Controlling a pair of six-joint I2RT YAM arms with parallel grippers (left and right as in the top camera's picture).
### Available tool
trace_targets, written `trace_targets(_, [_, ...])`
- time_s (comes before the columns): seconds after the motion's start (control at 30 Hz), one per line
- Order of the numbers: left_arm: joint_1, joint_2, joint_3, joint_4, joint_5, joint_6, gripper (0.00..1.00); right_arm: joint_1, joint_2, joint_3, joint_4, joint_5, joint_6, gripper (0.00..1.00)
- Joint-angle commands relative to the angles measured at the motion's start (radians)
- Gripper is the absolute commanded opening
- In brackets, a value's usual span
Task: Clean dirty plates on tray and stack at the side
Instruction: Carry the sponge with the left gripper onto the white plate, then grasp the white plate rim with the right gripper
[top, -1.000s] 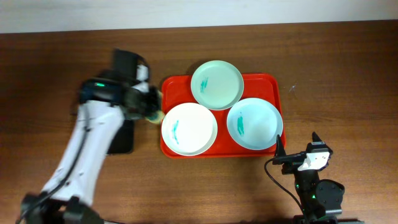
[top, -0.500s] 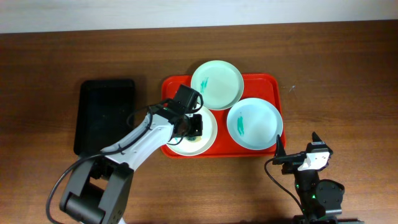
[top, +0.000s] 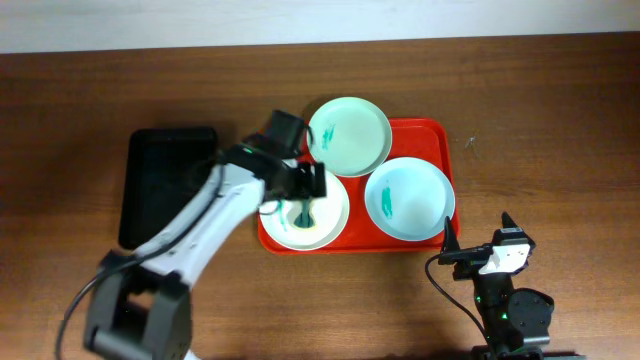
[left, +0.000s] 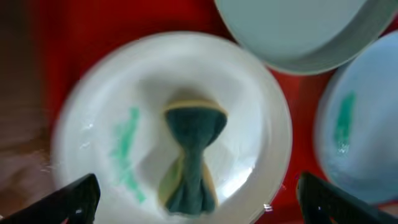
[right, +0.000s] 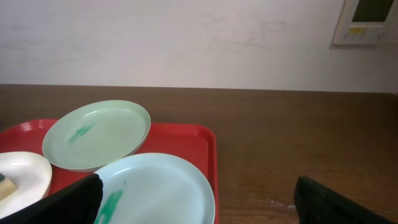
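1. Looking through the left wrist camera, I see the left claw (left: 199, 200) released, its fingers wide apart above the white plate (left: 249, 143).
2. A sponge (left: 193, 155), dark green on top with a yellow edge, lies on that plate between the fingers. As far as I can tell, neither finger touches it.
3. A green smear (left: 124, 149) marks the white plate just left of the sponge.
4. The white plate sits in the near left part of the tray (top: 440, 135), and the blue plate (top: 409, 198) sits in the near right part. The green plate (top: 349, 136) lies across the far rim.
5. The green and blue plates each carry a green smear.
6. My right claw (right: 202, 202) is released and empty. It hovers above the surface (top: 560, 100) near the tray's near right corner and faces the plates.
7. A black tray (top: 168, 185) lies on the surface to the left of the tray, with the left arm passing over its right side.
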Motion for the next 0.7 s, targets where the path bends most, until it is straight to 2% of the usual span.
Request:
trace_targets(0.0, [0.091,-0.144,0.061,-0.099,-0.080,0.033,0.99,0.006,-0.006,-0.007,-0.003,0.009,0.004,0.98])
trace_targets(0.13, [0.185,-0.208,0.061,-0.254,-0.285,0.032,0.99,0.006,-0.006,-0.007,-0.003,0.009,0.004,0.99])
trace_targets(0.27, [0.271,-0.213,0.060,-0.345,-0.253,0.031,0.99,0.006,-0.006,-0.007,-0.003,0.009,0.004,0.99])
trace_targets(0.4, [0.285,-0.212,0.059,-0.402,-0.249,0.031,0.99,0.006,-0.006,-0.007,0.034,-0.032,0.032,0.99])
trace_targets(0.47, [0.284,-0.212,0.060,-0.417,-0.249,0.031,0.99,0.006,-0.006,-0.007,0.103,-0.285,0.208,0.99])
trace_targets(0.5, [0.284,-0.212,0.060,-0.420,-0.248,0.031,0.99,0.006,-0.006,-0.007,0.124,-0.523,0.369,0.98])
trace_targets(0.53, [0.284,-0.212,0.060,-0.419,-0.245,0.031,0.99,0.006,-0.006,-0.007,0.124,-0.666,0.466,0.99])
trace_targets(0.6, [0.284,-0.212,0.059,-0.412,-0.240,0.030,0.99,0.006,-0.006,-0.007,0.162,-0.741,0.605,0.99])
trace_targets(0.67, [0.284,-0.212,0.060,-0.410,-0.240,0.027,0.99,0.006,-0.006,-0.007,0.320,-0.722,0.787,0.98])
